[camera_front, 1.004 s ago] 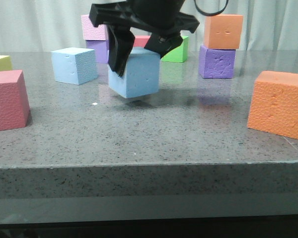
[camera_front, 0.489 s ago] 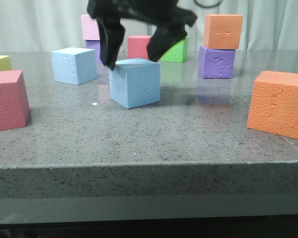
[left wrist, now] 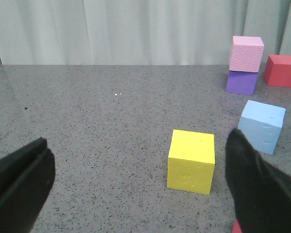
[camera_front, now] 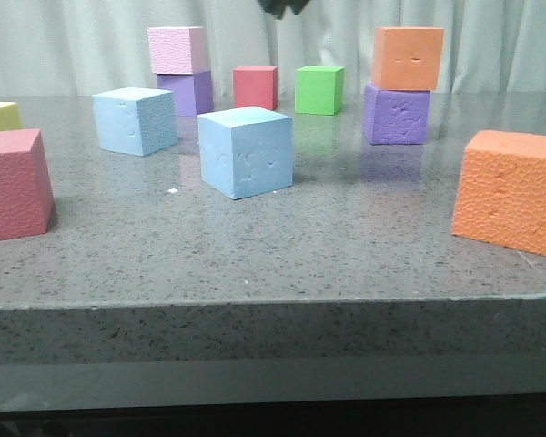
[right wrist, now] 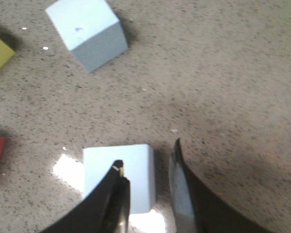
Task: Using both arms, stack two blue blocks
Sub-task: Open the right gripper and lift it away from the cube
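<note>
Two sky-blue blocks stand apart on the grey table. One blue block is near the middle, the other blue block is farther back on the left. My right gripper is open and empty, high above the middle block; only a black tip shows at the top edge of the front view. The left block also shows in the right wrist view. My left gripper is wide open and empty, high over the table, with the left block beyond its right finger.
A yellow cube sits on the table beyond the left fingers. A red cube is at front left and an orange cube at front right. At the back stand pink on purple, a small red cube, a green cube and orange on purple.
The right gripper set the middle blue block down on the table, let go, and rose almost out of the front view. The block now stands free.
</note>
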Action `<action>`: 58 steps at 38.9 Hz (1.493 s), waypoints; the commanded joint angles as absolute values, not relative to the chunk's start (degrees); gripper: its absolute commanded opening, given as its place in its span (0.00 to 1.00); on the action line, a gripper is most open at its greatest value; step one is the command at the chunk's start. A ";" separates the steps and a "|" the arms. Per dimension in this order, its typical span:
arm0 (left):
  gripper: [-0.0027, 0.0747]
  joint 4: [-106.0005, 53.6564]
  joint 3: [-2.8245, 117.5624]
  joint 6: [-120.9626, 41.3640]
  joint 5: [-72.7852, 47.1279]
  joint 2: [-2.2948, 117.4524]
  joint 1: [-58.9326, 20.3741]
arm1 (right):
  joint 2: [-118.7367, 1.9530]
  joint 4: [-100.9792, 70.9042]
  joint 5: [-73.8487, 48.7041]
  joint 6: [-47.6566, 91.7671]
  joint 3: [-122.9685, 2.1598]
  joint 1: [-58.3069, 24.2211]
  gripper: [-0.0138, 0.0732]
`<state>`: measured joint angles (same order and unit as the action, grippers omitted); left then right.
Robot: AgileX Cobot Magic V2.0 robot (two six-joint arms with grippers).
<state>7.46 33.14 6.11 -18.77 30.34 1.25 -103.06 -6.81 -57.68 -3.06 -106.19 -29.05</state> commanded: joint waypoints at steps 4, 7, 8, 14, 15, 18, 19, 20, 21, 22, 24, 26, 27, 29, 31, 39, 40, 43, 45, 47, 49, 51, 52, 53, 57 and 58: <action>0.93 7.17 35.04 6.65 -14.62 30.83 1.32 | -97.40 -6.49 -59.49 -3.16 -108.07 -24.56 0.31; 0.93 7.17 35.04 6.65 -14.62 30.83 1.32 | -95.74 -6.49 -60.23 -3.16 -107.45 -22.21 0.24; 0.93 7.17 35.04 6.65 -14.62 30.83 1.32 | -94.94 -6.49 -60.37 -3.16 -106.94 -21.53 0.21; 0.93 7.17 35.04 6.65 -14.62 30.83 1.32 | -89.03 -6.49 -59.25 -3.16 -100.87 -16.23 0.09; 0.93 7.17 35.04 6.65 -14.62 30.83 1.32 | -87.15 -6.49 -58.78 -3.16 -98.56 -15.16 0.09; 0.93 7.17 35.04 6.65 -14.62 30.83 1.32 | -82.88 -6.49 -57.24 -3.16 -93.34 -12.44 0.09; 0.93 7.17 35.04 6.65 -14.62 30.83 1.32 | -81.54 -6.49 -56.72 -3.16 -91.69 -11.42 0.09; 0.93 7.17 35.04 6.65 -14.62 30.83 1.32 | -79.66 -6.49 -56.32 -3.16 -89.43 -10.69 0.09; 0.93 7.17 35.04 6.65 -14.62 30.83 1.32 | -78.19 -6.49 -55.87 -3.11 -87.69 -9.72 0.09; 0.93 7.17 35.04 6.65 -14.62 30.83 1.32 | -76.25 -6.49 -55.53 -3.06 -85.35 -9.07 0.09; 0.93 7.17 35.04 6.65 -14.62 30.83 1.32 | -72.71 -6.49 -54.57 -2.57 -81.13 -7.72 0.09; 0.93 7.17 35.04 6.65 -13.84 30.83 1.32 | -69.16 -6.49 -53.24 -1.90 -76.85 -7.08 0.09; 0.93 7.17 35.04 6.65 -13.27 30.83 1.32 | -67.12 -6.49 -52.59 -1.35 -74.37 -6.96 0.09; 0.93 7.17 35.04 6.65 -11.46 30.83 1.32 | -63.58 -6.49 -50.83 -0.34 -70.07 -6.96 0.09; 0.93 7.17 35.04 6.65 -10.31 30.83 1.32 | -60.17 -6.49 -48.94 0.00 -65.87 -6.96 0.09; 0.93 7.17 36.26 6.65 -6.78 32.70 1.32 | -47.46 -6.98 -47.33 -0.34 -52.67 -6.96 0.09; 0.93 7.17 37.12 6.65 -6.95 33.95 1.32 | -45.79 -6.98 -47.33 -0.34 -51.60 -6.96 0.09; 0.93 7.17 40.51 6.65 -8.60 38.49 1.32 | -42.22 -6.98 -47.33 -0.34 -50.02 -6.96 0.09; 0.93 7.17 43.68 6.65 -10.00 42.81 1.32 | -40.39 -6.98 -47.33 -0.34 -49.89 -6.96 0.09; 0.93 7.17 47.08 6.65 -11.68 46.64 1.32 | -39.43 -6.98 -47.33 -0.34 -49.89 -6.96 0.09; 0.93 7.17 50.45 6.65 -13.67 49.92 1.21 | -39.17 -6.98 -47.38 -0.34 -49.89 -6.96 0.09; 0.93 7.17 55.35 6.52 -16.78 54.53 0.48 | -39.11 -6.98 -47.61 -0.34 -49.89 -6.96 0.09; 0.93 7.17 57.39 5.70 -18.30 56.54 -0.11 | -39.11 -6.98 -47.62 -0.34 -49.89 -6.96 0.09; 0.93 7.17 59.47 5.12 -19.97 58.51 -1.06 | -39.11 -6.98 -47.73 -0.34 -49.89 -6.96 0.09; 0.93 7.17 67.05 4.26 -24.81 65.67 -4.60 | -39.11 -6.98 -47.75 -0.34 -49.89 -6.96 0.09; 0.93 7.17 69.05 3.77 -25.97 67.53 -5.34 | -39.11 -6.98 -47.75 -0.34 -49.89 -6.96 0.09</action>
<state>7.46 62.37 4.77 -26.13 64.06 -2.86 -39.28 -6.42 -51.40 -1.00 -48.41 -7.36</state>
